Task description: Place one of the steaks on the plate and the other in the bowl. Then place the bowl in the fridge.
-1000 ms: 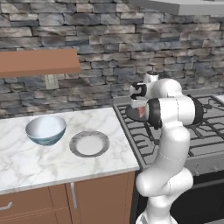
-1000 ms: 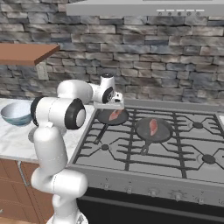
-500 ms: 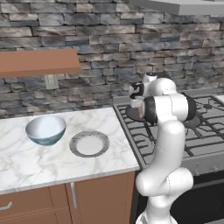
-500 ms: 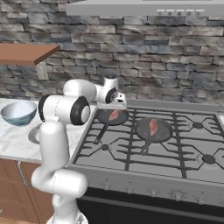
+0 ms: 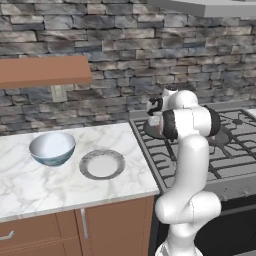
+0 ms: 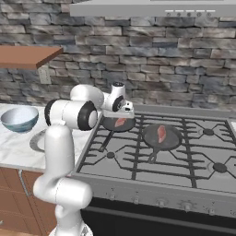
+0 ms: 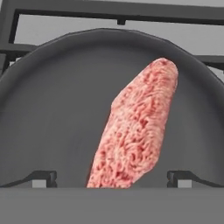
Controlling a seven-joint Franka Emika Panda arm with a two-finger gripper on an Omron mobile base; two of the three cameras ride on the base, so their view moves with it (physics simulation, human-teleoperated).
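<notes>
Hand (image 6: 123, 115) hangs wide open just above the left frying pan (image 6: 118, 124) on the stove (image 6: 184, 161), holding nothing, with its two dark fingertips (image 7: 43, 177) on either side of the near end of a steak (image 7: 136, 127). Seen from the hand, that steak lies flat in the pan, running from about 6 o'clock up toward 1 o'clock. The second steak (image 6: 161, 133) sits in the other pan (image 6: 162, 137), just to the 3 o'clock side in the right base view.

By the look of it, the step in hand is the pickup of the first steak; nothing has reached the plate (image 5: 102, 164) or the bowl (image 5: 52, 148), which stand side by side on the marble surface (image 5: 30, 185), the bowl at the plate's 10 o'clock. No fridge is in sight.

Next, the hand likely needs to drop the last bit, straddle the slab across its narrow width, and close gently before lifting clear of the pan rim.
</notes>
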